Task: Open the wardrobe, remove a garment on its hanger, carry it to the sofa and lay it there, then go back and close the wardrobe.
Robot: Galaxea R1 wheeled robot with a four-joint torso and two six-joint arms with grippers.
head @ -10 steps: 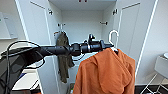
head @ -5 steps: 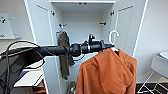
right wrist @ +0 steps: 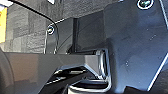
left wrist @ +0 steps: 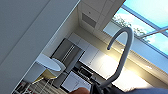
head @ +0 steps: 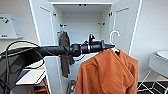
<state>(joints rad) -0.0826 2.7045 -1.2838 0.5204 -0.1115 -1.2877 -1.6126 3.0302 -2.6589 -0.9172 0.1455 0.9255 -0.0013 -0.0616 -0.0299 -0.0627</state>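
The wardrobe [head: 82,22] stands open ahead, both white doors swung wide. My left arm reaches in from the left, and the left gripper [head: 111,47] is shut on the neck of a white hanger [head: 114,35]. The orange garment [head: 107,72] hangs from that hanger in front of the wardrobe's right half. In the left wrist view the hanger's hook [left wrist: 123,53] curves up, with a sliver of the orange garment [left wrist: 79,90] at the edge. The right wrist view shows dark robot parts at close range.
An olive-brown jacket [head: 65,53] hangs from a hook inside the wardrobe on the left. A desk with a white board [head: 30,76] and cables stands at left. A white round table [head: 161,54] with wire legs stands at right. Small items [head: 72,88] lie on the wardrobe floor.
The hanger and the orange garment have stayed at about the same height in my left gripper. The wardrobe and the olive jacket look the same.
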